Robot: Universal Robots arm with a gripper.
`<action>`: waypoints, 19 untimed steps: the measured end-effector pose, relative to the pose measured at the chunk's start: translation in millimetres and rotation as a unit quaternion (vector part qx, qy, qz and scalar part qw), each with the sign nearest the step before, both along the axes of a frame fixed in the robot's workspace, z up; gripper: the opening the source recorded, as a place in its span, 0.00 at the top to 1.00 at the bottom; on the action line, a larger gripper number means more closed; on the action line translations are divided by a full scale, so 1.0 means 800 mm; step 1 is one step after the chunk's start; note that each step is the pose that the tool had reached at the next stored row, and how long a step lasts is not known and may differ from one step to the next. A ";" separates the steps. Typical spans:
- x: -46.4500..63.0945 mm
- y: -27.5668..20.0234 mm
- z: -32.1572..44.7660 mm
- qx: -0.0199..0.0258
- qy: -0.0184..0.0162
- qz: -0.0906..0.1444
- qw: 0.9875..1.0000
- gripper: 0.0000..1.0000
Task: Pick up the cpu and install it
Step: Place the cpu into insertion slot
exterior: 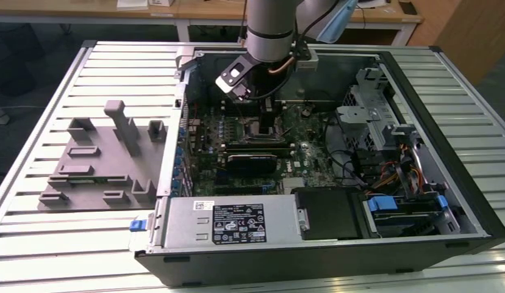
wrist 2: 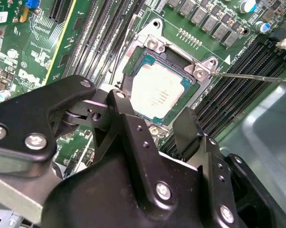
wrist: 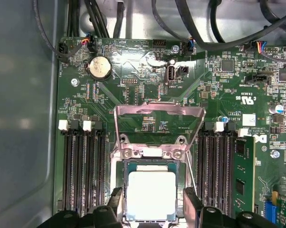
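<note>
The cpu (wrist: 151, 194), a flat square chip with a silvery top and a green rim, lies in the motherboard socket (wrist 2: 200, 71). It shows as a pale square (wrist 2: 158, 91) in the second wrist view. My gripper (wrist: 152, 203) hangs low over it, jaws open. One black finger (wrist: 117, 198) stands at one side of the chip and the other finger (wrist: 190, 202) at the opposite side, each a small gap off its rim. In the exterior view the gripper (exterior: 267, 122) reaches down into the open computer case (exterior: 236, 268). The socket's metal load plate (wrist: 157, 111) stands flipped up.
Memory slots (wrist: 81, 166) flank the socket on both sides. A thin socket lever (wrist 2: 252, 76) sticks out sideways. A grey fixture block (exterior: 106, 159) sits on the slatted table at the exterior view's left. The power supply (exterior: 228, 223) and drive cage (exterior: 399, 207) fill the case's near side.
</note>
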State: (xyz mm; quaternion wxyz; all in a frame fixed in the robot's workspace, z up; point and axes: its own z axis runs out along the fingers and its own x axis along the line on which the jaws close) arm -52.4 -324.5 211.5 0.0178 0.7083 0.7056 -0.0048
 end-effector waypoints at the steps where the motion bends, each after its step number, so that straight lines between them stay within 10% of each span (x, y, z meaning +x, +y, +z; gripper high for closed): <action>1: 0.000 0.0000 0.0002 0.000 0.000 0.000 1.000 0.40; 13: 0.000 0.0000 0.0026 0.000 0.000 0.000 1.000 0.88; 19: 0.000 0.0000 0.0039 0.000 0.000 0.000 1.000 0.89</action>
